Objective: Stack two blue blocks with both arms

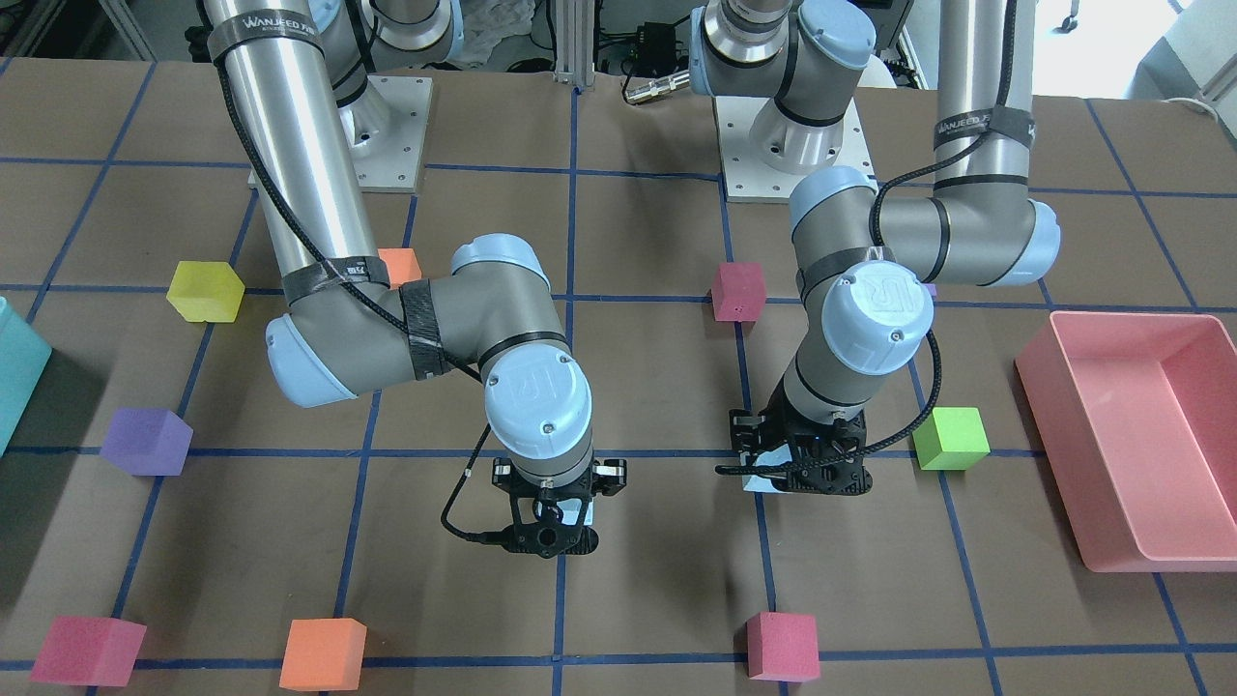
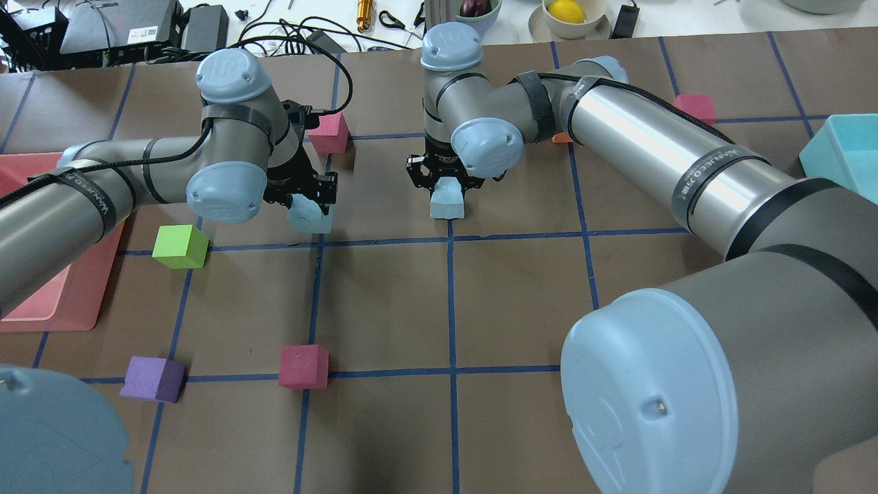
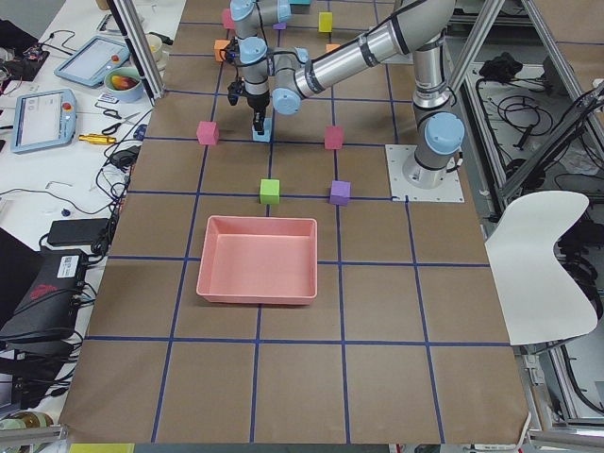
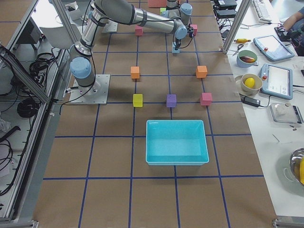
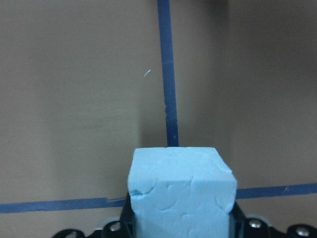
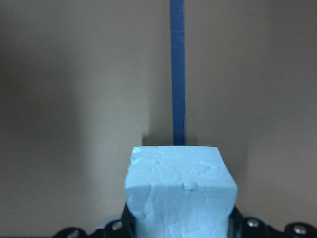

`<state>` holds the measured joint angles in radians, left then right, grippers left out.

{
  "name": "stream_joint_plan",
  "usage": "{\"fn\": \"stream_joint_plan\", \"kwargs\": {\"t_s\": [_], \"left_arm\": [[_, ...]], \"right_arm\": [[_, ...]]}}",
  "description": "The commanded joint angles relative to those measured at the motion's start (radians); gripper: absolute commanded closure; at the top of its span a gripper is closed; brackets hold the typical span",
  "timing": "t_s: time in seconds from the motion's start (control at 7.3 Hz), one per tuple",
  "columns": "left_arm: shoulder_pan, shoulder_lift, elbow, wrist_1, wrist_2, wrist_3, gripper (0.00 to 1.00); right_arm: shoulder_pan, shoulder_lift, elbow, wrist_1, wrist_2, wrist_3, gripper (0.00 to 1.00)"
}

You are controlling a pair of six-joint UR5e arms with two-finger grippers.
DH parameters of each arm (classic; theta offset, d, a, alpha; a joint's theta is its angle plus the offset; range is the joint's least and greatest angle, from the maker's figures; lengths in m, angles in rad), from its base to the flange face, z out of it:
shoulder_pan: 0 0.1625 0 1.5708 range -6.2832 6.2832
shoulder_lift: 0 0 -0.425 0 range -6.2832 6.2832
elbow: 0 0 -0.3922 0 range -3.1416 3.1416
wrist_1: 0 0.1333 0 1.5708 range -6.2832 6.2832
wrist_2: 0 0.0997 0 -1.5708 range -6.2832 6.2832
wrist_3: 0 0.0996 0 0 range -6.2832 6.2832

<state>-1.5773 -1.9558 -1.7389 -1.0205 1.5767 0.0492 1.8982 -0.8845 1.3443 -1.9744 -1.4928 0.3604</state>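
Note:
One blue block (image 2: 310, 217) sits between the fingers of my left gripper (image 2: 307, 200), low over the table beside a blue tape line. It fills the bottom of the left wrist view (image 5: 181, 194). The second blue block (image 2: 447, 200) is between the fingers of my right gripper (image 2: 444, 180), also low over the table, and fills the bottom middle of the right wrist view (image 6: 181, 194). Both grippers point straight down, about one grid square apart. In the front view the left gripper (image 1: 802, 474) shows a corner of its block (image 1: 761, 480). The right gripper (image 1: 554, 527) partly hides its block there.
A green cube (image 2: 180, 245) and the pink tray (image 2: 75, 309) lie at my left. Magenta cubes (image 2: 329, 132) (image 2: 303, 366) and a purple cube (image 2: 152, 379) stand around. The teal bin (image 2: 833, 147) is at the far right. An orange cube (image 1: 324, 652) lies near the far edge.

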Motion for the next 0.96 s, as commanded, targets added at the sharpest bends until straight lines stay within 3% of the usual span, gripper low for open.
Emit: {"fn": "stream_joint_plan", "kwargs": {"t_s": [0.0, 0.14, 0.55, 0.82], "left_arm": [[-0.001, -0.002, 0.102, -0.12, 0.0, -0.002, 1.0], [-0.006, -0.011, 0.123, -0.139, -0.003, -0.012, 1.0], [-0.012, -0.028, 0.154, -0.139, -0.014, -0.054, 1.0], [-0.026, -0.034, 0.194, -0.165, -0.055, -0.1, 1.0]], "right_arm": [[0.001, 0.002, 0.001, -0.004, -0.006, 0.003, 0.04], [-0.001, -0.001, 0.002, -0.003, -0.012, 0.002, 0.0], [-0.017, -0.023, -0.008, 0.037, -0.015, -0.001, 0.0], [-0.11, -0.135, -0.013, 0.144, -0.017, -0.03, 0.0]]}}
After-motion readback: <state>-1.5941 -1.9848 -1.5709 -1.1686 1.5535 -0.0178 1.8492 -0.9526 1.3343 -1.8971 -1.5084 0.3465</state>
